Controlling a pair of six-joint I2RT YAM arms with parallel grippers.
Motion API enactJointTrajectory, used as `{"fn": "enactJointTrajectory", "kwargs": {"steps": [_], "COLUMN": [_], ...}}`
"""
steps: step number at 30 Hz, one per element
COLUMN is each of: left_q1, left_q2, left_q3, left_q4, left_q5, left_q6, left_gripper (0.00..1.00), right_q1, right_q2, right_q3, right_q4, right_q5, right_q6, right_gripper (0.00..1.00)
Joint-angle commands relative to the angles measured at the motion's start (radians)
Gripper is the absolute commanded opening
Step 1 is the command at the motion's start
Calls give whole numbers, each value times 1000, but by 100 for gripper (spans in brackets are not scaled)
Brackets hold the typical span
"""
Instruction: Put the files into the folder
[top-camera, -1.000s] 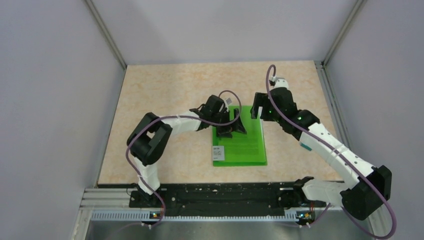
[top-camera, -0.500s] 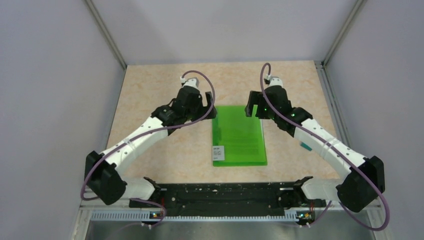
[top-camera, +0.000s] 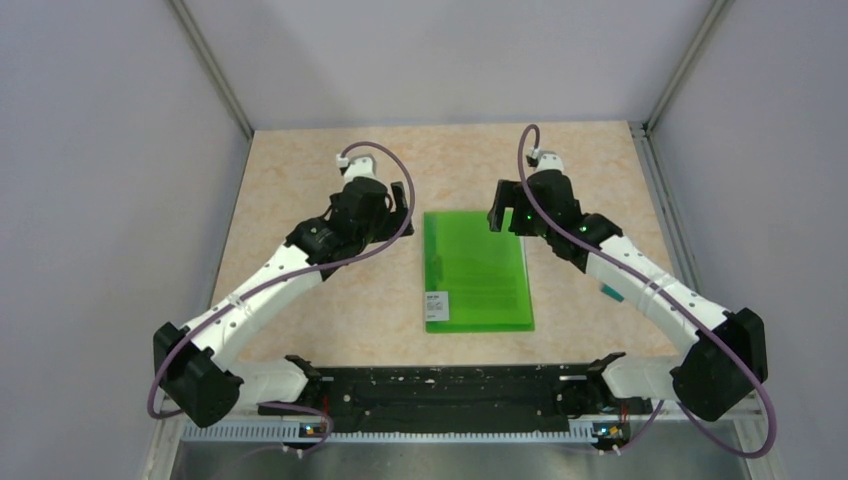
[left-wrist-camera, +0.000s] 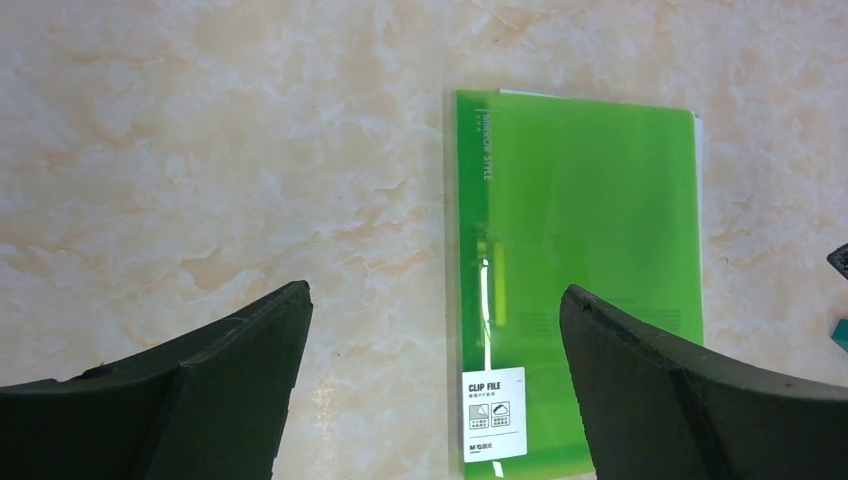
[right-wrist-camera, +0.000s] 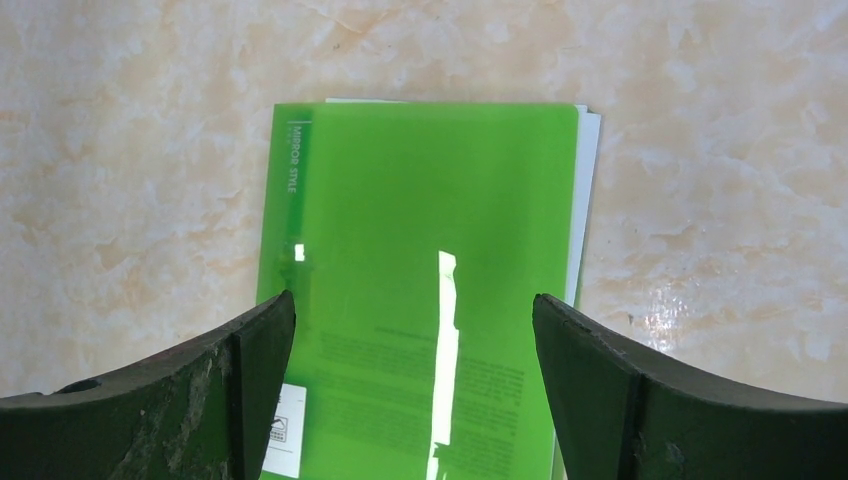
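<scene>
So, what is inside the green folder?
White sheets: their edges stick out along the folder's far and right sides, and printed lines show faintly through the closed green cover. How many sheets there are, the cover hides.

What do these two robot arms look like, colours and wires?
Both the left arm and right arm have white tube links with chunky black joints, and a purple cable looping along each. The right one carries green lights. The left hand and right hand each have two black wedge-shaped fingers.

The folder (top-camera: 477, 268) lies flat, with bare table (top-camera: 300, 170) on every side.
</scene>
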Motion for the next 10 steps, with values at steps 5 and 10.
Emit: {"fn": "enactJointTrajectory", "kwargs": {"steps": [5, 10], "left_q1": [6, 6], "left_q2": [-15, -6], "left_q3": [-7, -6], "left_q4": [23, 28], "left_q5": [-40, -35], "left_q6": [-7, -10], "left_gripper": [99, 99], "right_q1": [-3, -3], "right_q2": [1, 3], "right_q3": [31, 31], "right_q4": [45, 46], "right_q5": [4, 7], "right_q6": [-13, -13], "right_gripper": [88, 87]}}
